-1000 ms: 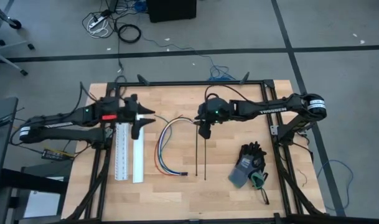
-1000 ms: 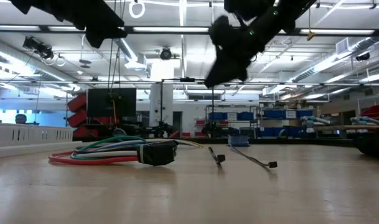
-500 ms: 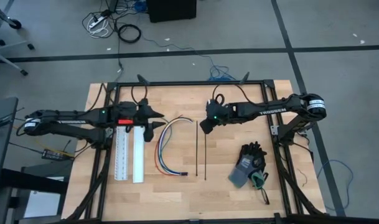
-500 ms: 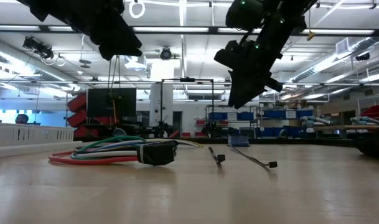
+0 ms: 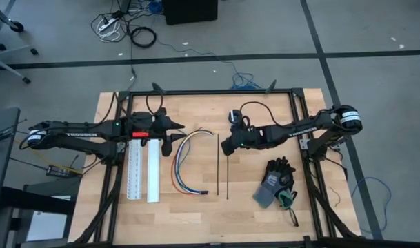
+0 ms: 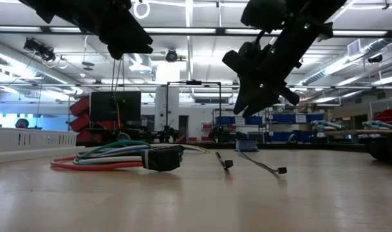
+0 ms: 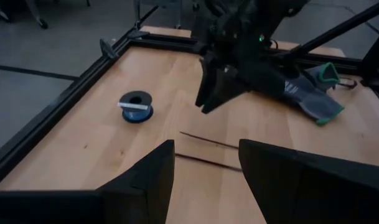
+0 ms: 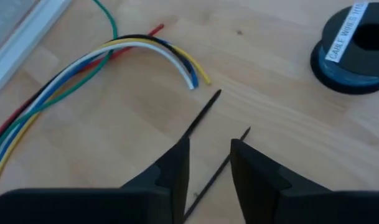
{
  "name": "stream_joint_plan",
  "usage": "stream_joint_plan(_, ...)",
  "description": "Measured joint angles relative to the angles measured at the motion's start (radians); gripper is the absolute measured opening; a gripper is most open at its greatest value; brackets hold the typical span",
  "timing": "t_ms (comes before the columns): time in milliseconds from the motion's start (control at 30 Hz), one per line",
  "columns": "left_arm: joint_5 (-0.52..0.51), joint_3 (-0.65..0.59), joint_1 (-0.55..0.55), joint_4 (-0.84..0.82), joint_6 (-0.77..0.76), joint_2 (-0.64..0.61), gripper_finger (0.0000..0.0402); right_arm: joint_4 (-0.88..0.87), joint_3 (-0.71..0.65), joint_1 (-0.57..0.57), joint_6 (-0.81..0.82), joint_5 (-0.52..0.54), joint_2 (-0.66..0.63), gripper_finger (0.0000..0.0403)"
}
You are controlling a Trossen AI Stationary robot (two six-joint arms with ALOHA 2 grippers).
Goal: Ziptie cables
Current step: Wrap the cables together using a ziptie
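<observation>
The cables (image 5: 178,162), a curved bundle of coloured wires, lie flat on the wooden table; they also show in the right wrist view (image 8: 83,62) and the low view (image 6: 109,156). To their right, two thin black zipties (image 5: 217,165) (image 5: 227,176) lie side by side, pointing from the far edge toward the near edge. My right gripper (image 5: 225,147) hangs open above the zipties' far ends (image 8: 205,109), tilted down, touching nothing. My left gripper (image 5: 176,136) hovers open just left of the cables' far end, also clear of everything (image 7: 206,144).
Two long white channel pieces (image 5: 143,169) lie left of the cables, under the left arm. A blue wire spool (image 5: 234,116) stands near the far edge, and a dark glove (image 5: 274,182) lies at the right. Bare wood shows at the near edge.
My right gripper has come down toward the zipties' far ends and has rolled about its wrist, so its fingers now slant. My left gripper has slid toward the table's right, closer to the cables. Cables and zipties have not moved.
</observation>
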Motion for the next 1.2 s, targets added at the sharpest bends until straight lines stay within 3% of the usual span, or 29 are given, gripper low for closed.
stream_joint_plan(133, 0.001, 0.0, 0.0, 0.008, 0.0, 0.0, 0.0173, 0.012, 0.001, 0.01, 0.053, 0.05, 0.035, 0.0148)
stream_joint_plan(233, 0.001, 0.0, 0.0, 0.024, 0.003, 0.0, 0.0173, 0.041, 0.003, 0.01, 0.069, 0.023, 0.114, 0.0157)
stream_joint_plan(367, 0.001, 0.0, 0.0, 0.031, 0.004, 0.0, 0.0172, 0.033, 0.026, 0.025, 0.074, 0.007, 0.188, 0.0152)
stream_joint_plan(667, 0.001, 0.0, 0.0, 0.031, 0.004, 0.0, 0.0172, 0.035, 0.033, 0.043, 0.114, 0.042, 0.201, 0.0134)
stream_joint_plan(967, 0.001, 0.0, 0.0, 0.027, 0.008, 0.0, 0.0172, 0.073, 0.037, 0.045, 0.138, 0.031, 0.305, 0.0126)
stream_joint_plan(1067, 0.001, 0.0, 0.0, 0.028, 0.01, 0.0, 0.0172, 0.047, 0.037, 0.047, 0.144, 0.035, 0.307, 0.0097)
stream_joint_plan(1200, 0.0, 0.0, 0.0, 0.032, 0.019, 0.0, 0.0172, 0.048, 0.037, 0.048, 0.114, 0.027, 0.302, 0.0017)
